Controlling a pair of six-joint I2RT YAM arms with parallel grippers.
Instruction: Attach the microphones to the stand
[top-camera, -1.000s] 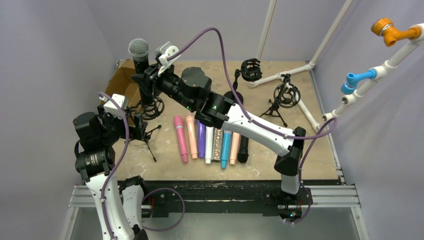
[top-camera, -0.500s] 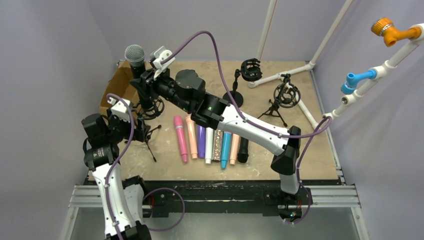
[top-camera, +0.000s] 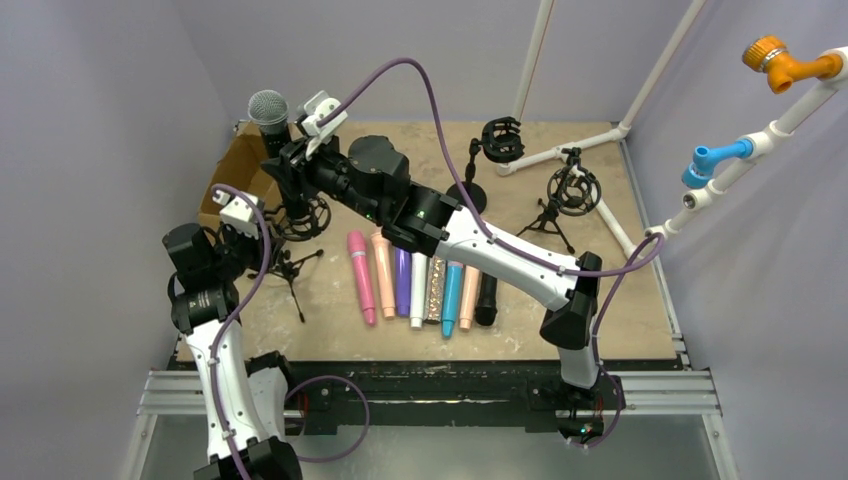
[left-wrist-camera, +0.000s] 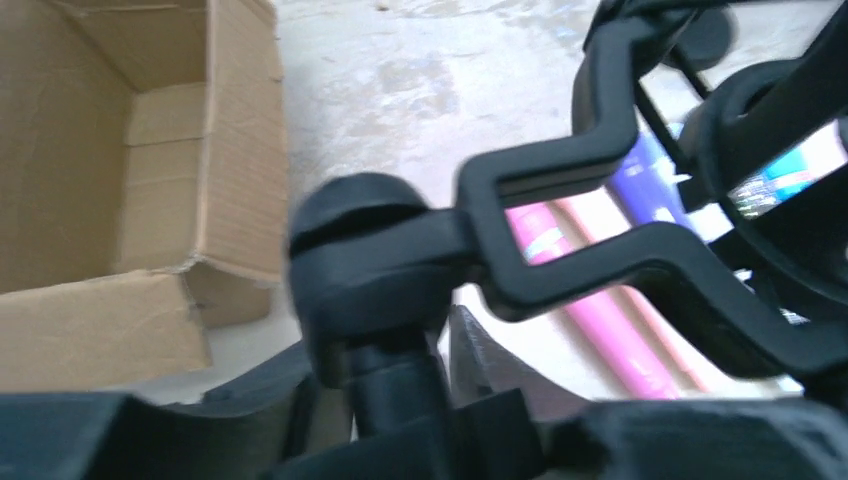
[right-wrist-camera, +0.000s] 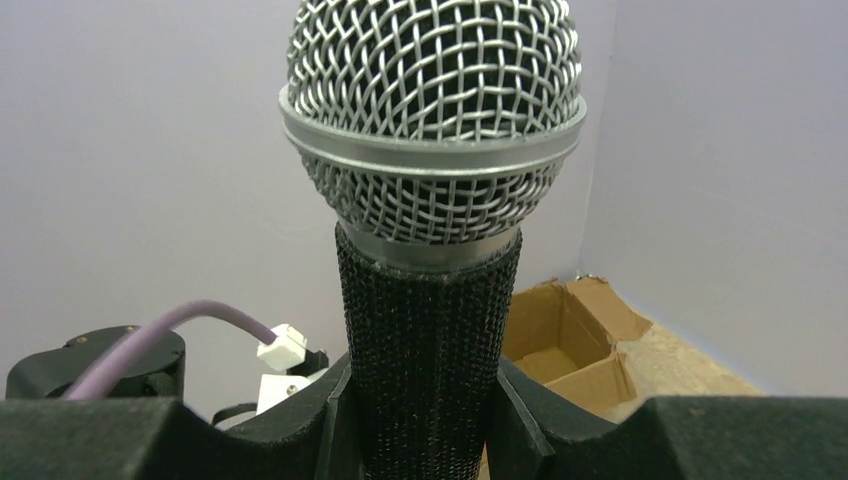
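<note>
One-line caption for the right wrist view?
Right gripper clamped on an upright black microphone with silver mesh grille; open cardboard box behind.

Left arm (top-camera: 215, 350): white shell links, black round joints.
Right arm (top-camera: 500, 250): same white shells, bulky black joints near the wrist.
Cables (top-camera: 420, 75): purple, one looping along each arm, with white plug (right-wrist-camera: 283, 350).
Wrist cameras (top-camera: 322, 110): small white housings.
Fingers (right-wrist-camera: 600, 440): matte black.
Bases (top-camera: 580, 405): black, on aluminium rail (top-camera: 660, 395) at 6 o'clock.
</note>
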